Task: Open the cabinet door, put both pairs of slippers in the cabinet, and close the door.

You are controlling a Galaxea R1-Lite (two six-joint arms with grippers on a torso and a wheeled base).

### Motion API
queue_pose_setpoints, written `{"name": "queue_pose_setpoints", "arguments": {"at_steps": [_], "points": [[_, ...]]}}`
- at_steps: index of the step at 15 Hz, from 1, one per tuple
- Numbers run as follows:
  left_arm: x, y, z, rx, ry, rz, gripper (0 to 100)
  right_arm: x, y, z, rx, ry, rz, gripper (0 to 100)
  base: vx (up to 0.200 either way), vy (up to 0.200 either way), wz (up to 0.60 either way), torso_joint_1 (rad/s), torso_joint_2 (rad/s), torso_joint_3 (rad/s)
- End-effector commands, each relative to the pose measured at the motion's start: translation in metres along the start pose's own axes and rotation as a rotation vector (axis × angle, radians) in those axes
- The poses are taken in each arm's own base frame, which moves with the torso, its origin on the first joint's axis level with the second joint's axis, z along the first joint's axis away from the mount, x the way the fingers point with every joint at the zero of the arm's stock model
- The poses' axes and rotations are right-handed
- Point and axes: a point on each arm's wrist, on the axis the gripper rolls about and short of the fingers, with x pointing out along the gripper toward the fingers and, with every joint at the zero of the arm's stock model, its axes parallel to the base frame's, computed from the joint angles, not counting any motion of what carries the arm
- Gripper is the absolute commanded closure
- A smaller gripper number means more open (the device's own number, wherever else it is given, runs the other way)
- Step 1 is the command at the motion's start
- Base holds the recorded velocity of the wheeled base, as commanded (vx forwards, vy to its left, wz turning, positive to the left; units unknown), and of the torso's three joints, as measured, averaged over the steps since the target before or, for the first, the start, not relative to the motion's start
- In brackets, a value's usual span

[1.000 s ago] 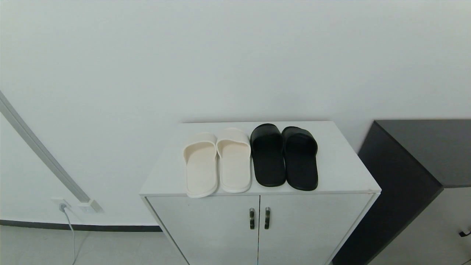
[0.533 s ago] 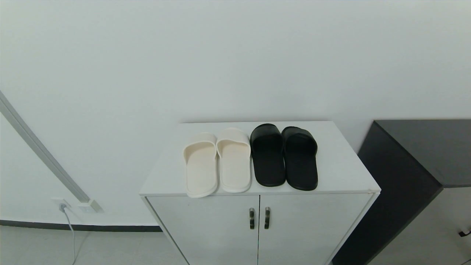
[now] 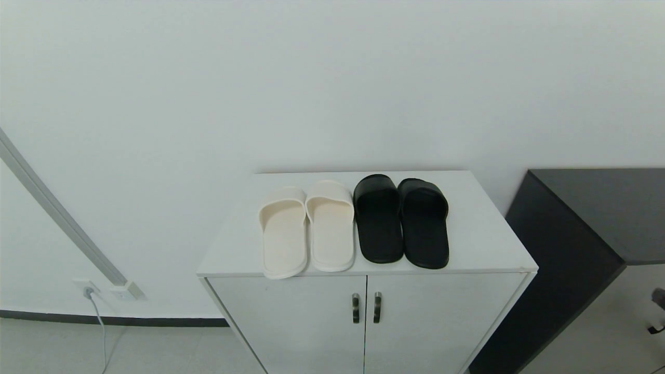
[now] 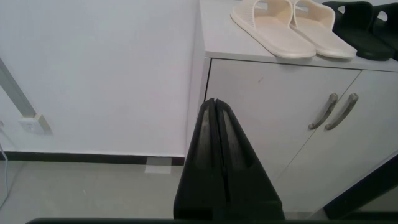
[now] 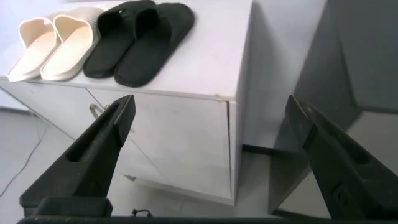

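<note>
A white cabinet [image 3: 483,228] stands against the wall with both doors shut, its two metal handles [image 3: 366,307] meeting at the middle seam. A cream pair of slippers [image 3: 306,231] and a black pair [image 3: 402,223] lie side by side on its top, heels at the front edge. My left gripper [image 4: 214,104] is shut with nothing in it, low and in front of the cabinet's left corner, below the cream slippers [image 4: 292,25]. My right gripper [image 5: 210,106] is open wide and empty, off the cabinet's right front corner, short of the black slippers [image 5: 137,37].
A tall dark cabinet [image 3: 597,218] stands close on the white one's right side. A wall socket [image 3: 85,288] with a hanging cable sits low on the left. Bare floor lies in front of the doors.
A small dark part has come into the head view at its right edge. The slippers and the doors have not moved.
</note>
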Motion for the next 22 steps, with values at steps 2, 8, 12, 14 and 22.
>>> {"name": "queue_pose_setpoints", "arguments": {"at_steps": [2,8,12,14,22], "points": [[0.0,0.0,0.0,0.0,0.0,0.001,100,0.045,0.009,0.011,-0.022,0.121,0.042,0,0.0,0.0,0.0,0.0,0.0,0.0],[0.0,0.0,0.0,0.001,0.001,0.001,100,0.109,0.069,0.022,0.019,0.143,0.103,0,0.0,0.0,0.0,0.0,0.0,0.0],[0.0,0.0,0.0,0.001,0.0,0.002,100,0.142,0.098,0.023,0.016,0.147,0.056,0,0.0,0.0,0.0,0.0,0.0,0.0],[0.0,0.0,0.0,0.0,0.0,0.002,100,0.165,0.118,0.028,0.018,0.106,0.016,0,0.0,0.0,0.0,0.0,0.0,0.0],[0.0,0.0,0.0,-0.002,0.0,0.002,100,0.237,0.179,0.012,0.018,0.048,-0.087,0,0.0,0.0,0.0,0.0,0.0,0.0]]}}
